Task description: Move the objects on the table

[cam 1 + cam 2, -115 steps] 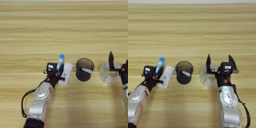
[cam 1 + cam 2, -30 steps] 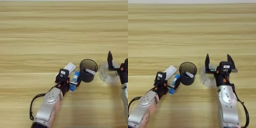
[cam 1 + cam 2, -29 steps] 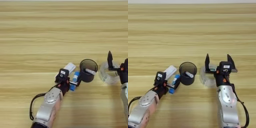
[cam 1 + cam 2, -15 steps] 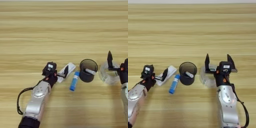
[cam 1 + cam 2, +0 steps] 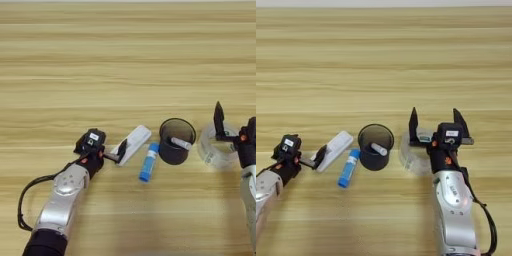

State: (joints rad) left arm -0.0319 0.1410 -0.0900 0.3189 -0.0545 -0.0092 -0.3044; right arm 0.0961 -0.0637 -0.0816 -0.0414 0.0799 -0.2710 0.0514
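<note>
A blue tube (image 5: 148, 162) with a white label lies flat on the table (image 5: 125, 60), just left of the black mesh cup (image 5: 176, 140). The cup stands upright with a small white cylinder (image 5: 181, 144) inside it. The flat white stick-like device (image 5: 132, 144) lies slanted left of the tube. My left gripper (image 5: 116, 151) is open at the device's lower left end, one finger over its top. Right of the cup lies the clear tape roll (image 5: 411, 152). Over its far side my right gripper (image 5: 437, 126) stands open, fingers pointing level, holding nothing.
A black cable (image 5: 27, 200) loops beside my left forearm at the lower left. The far half of the table shows only bare plank grain. All the things sit in one row near the front.
The left gripper has let go of the blue tube and drawn back to the left. The tube now lies on the table beside the cup. The right arm has not moved.
</note>
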